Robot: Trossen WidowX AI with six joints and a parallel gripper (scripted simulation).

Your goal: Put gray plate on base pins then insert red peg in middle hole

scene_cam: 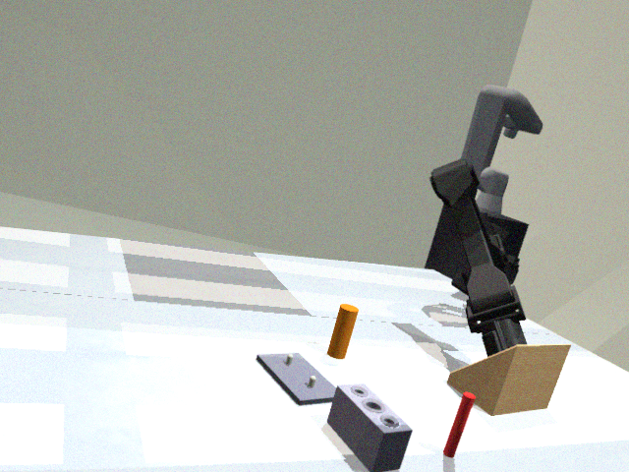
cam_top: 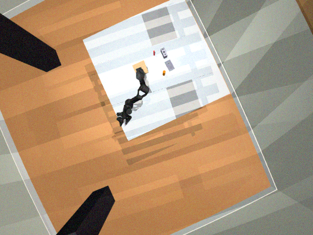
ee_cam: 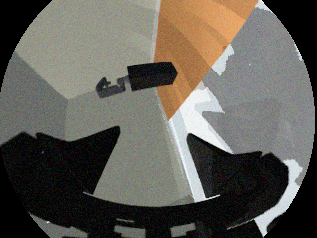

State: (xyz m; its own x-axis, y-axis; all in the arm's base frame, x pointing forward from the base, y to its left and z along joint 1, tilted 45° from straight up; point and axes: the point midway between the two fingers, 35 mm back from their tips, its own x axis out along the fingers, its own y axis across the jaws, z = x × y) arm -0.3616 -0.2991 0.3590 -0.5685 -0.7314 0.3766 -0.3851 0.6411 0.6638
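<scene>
The gray plate (cam_top: 163,53) (scene_cam: 358,429), a thick block with three holes on top, stands on the table beside the base, not on it. The base (cam_top: 168,66) (scene_cam: 300,391) lies flat with its two pins bare and upright. The red peg (cam_top: 154,53) (scene_cam: 459,425) stands upright on the table, apart from the plate, between it and the wooden wedge in the exterior view. My gripper (cam_top: 123,122) (ee_cam: 155,133) is wide open and empty. It is raised at the table's edge, far from the plate and peg, and faces away from them.
An orange cylinder (cam_top: 164,73) (scene_cam: 342,330) stands upright close to the base. A wooden wedge (cam_top: 139,63) (scene_cam: 531,381) sits by the lower part of my arm. Two black pedestals (cam_top: 25,42) (cam_top: 88,212) stand off the table.
</scene>
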